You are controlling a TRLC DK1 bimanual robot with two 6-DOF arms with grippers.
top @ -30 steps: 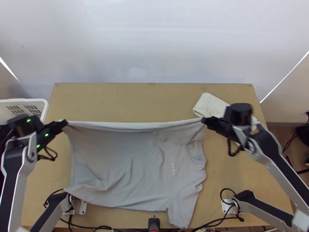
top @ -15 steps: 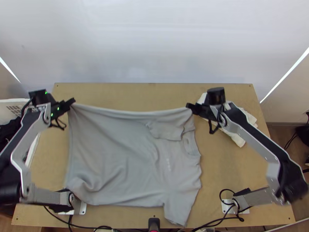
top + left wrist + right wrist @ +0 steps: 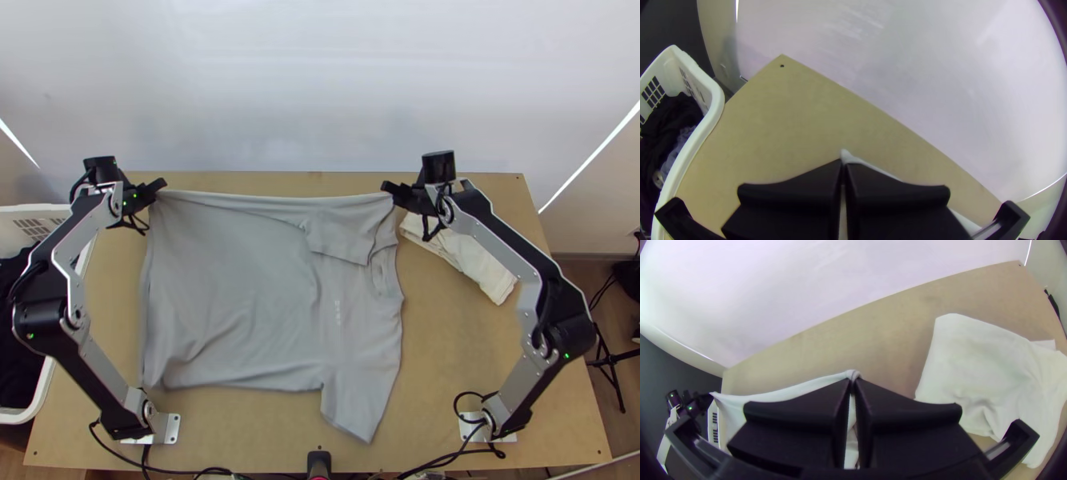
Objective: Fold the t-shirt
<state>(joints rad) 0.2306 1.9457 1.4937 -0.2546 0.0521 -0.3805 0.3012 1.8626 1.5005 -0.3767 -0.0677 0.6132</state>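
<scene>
Toward the far right of the bench (image 3: 552, 400), a folded off-white cloth (image 3: 472, 260) lies beside the t-shirt's shoulder end, a few creases in it, with the right arm (image 3: 512, 252) passing over part of it. At the near edge are black cables (image 3: 216, 470) and a small black device (image 3: 318, 462); past the right side, a black stand (image 3: 610, 364) is on the floor.

At the left side of the bench is a white laundry basket (image 3: 28, 414) with slotted walls, part of it hidden from above by the left arm (image 3: 84, 220). Dark clothes (image 3: 18, 352) are heaped inside, and the left wrist view shows a blue-grey piece (image 3: 678, 149) among them.

Between the two arms, the grey t-shirt (image 3: 232, 296) lies mostly spread, collar end to the right, its far edge drawn into a long strip. The near sleeve (image 3: 352, 400) points toward the near edge, while the far sleeve (image 3: 340, 240) lies over the chest beside the collar. The left gripper (image 3: 162, 186) has its jaws clamped on the far corner at the hem end; the right gripper (image 3: 387, 188) has its jaws clamped on the far edge at the shoulder end. Cloth pokes out at the tips of both pairs of jaws.
</scene>
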